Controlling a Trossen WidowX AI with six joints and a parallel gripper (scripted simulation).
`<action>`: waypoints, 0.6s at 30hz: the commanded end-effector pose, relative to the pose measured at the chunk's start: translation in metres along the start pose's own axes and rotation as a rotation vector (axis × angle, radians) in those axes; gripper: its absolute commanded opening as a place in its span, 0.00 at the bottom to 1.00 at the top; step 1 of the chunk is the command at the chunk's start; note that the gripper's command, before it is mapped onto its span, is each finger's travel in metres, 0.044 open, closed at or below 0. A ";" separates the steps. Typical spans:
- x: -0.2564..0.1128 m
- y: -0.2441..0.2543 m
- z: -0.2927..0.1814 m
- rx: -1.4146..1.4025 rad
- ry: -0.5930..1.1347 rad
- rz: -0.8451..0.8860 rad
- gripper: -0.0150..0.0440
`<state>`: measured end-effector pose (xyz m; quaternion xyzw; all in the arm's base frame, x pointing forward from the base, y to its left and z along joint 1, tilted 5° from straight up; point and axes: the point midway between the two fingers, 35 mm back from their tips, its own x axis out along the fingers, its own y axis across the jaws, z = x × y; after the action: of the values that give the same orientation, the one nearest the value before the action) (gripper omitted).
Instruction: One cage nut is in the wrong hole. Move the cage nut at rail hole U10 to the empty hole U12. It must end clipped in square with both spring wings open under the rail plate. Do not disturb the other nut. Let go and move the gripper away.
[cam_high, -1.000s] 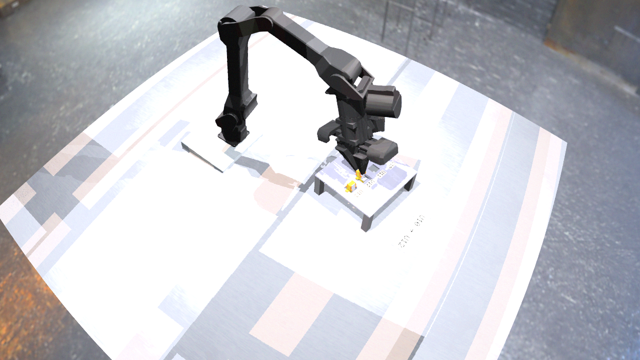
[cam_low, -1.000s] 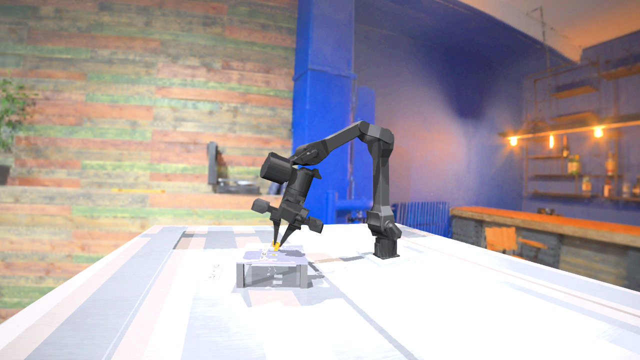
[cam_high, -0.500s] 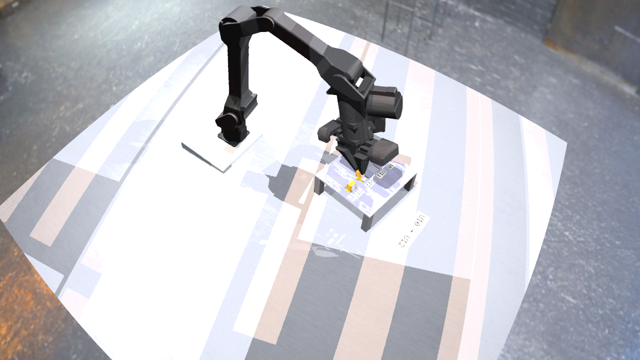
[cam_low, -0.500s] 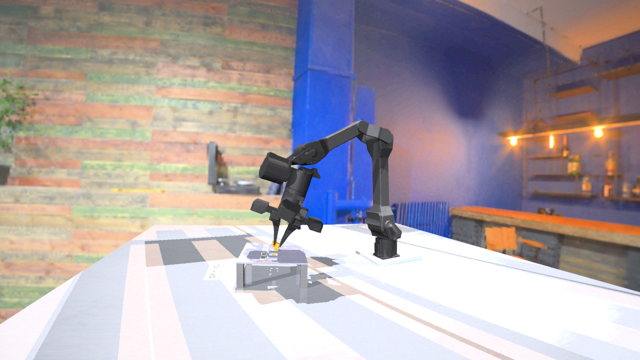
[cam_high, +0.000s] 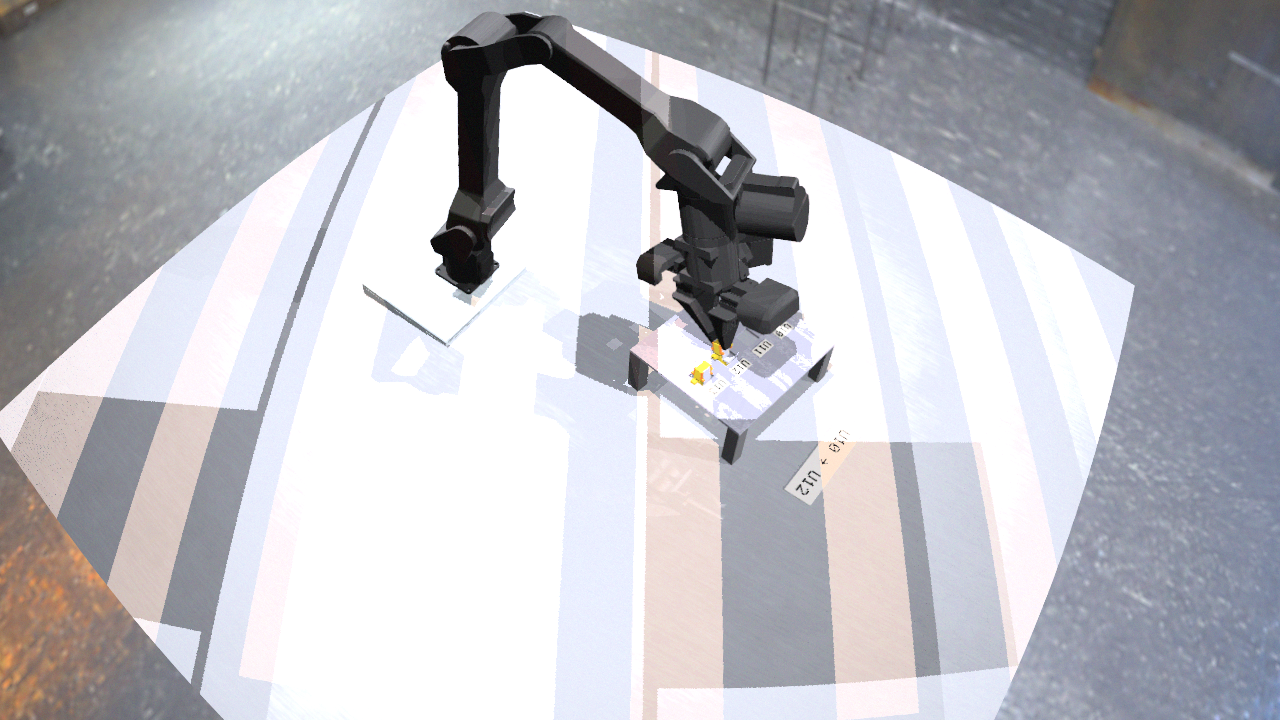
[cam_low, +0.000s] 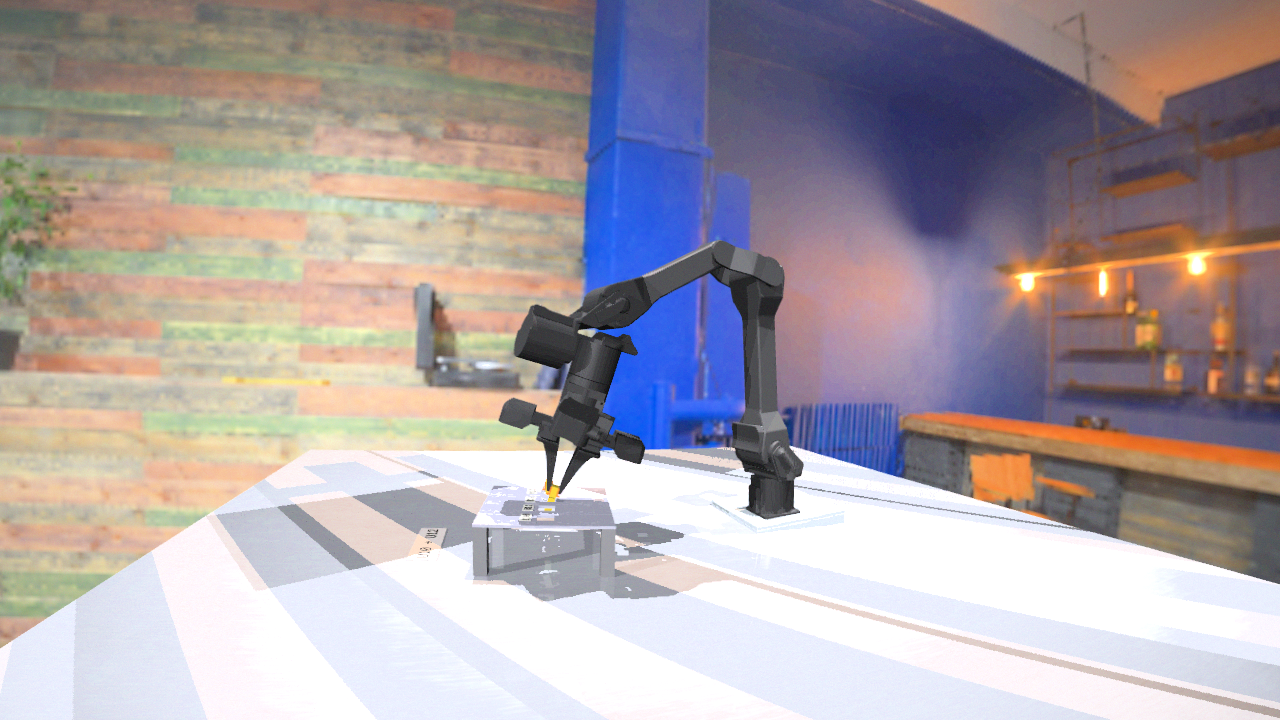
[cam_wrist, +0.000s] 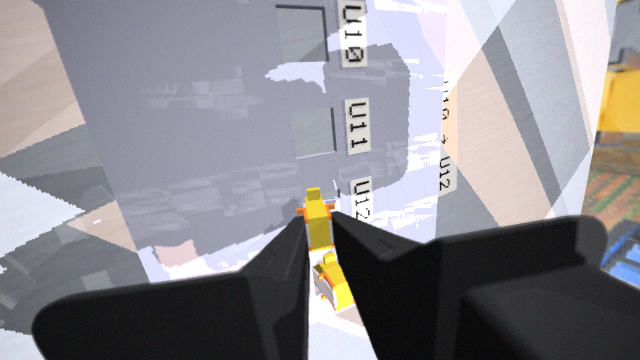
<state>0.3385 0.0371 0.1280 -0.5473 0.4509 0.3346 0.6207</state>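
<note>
Seating step in hand at U12; cage nut (cam_high: 717, 350) (cam_low: 553, 492) (cam_wrist: 318, 225) pinched in gripper (cam_high: 723, 345) (cam_low: 554, 494) (cam_wrist: 319, 220), other nut (cam_high: 700, 371) (cam_wrist: 336, 287) near, towards six o'clock in wrist view; next, probably square up, press down.

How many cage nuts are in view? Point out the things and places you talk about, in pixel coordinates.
2. One (cam_high: 717, 350) (cam_low: 554, 491) (cam_wrist: 318, 227) is gripped in the tool (cam_high: 724, 344) (cam_low: 554, 493) (cam_wrist: 320, 217) at U12; the other (cam_high: 700, 372) (cam_wrist: 336, 286) stands on the rail plate (cam_high: 760, 394) (cam_low: 581, 517) (cam_wrist: 190, 130) beside it, one position beyond U12.

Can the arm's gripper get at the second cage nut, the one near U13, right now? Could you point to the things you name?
Probably not yet: the gripper (cam_high: 723, 345) (cam_low: 554, 492) (cam_wrist: 319, 222) is shut on the first nut (cam_high: 717, 351) (cam_low: 553, 491) (cam_wrist: 318, 225) at U12. The second nut (cam_high: 700, 372) (cam_wrist: 336, 285) sits close beside it, so it looks near enough once the fingers let go.
</note>
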 end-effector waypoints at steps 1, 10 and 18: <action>-0.001 -0.002 0.001 -0.004 -0.004 0.001 0.31; 0.000 -0.003 0.001 -0.004 -0.004 0.019 0.31; 0.000 -0.003 0.001 -0.005 -0.004 0.032 0.31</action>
<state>0.3394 0.0367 0.1286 -0.5407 0.4587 0.3432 0.6159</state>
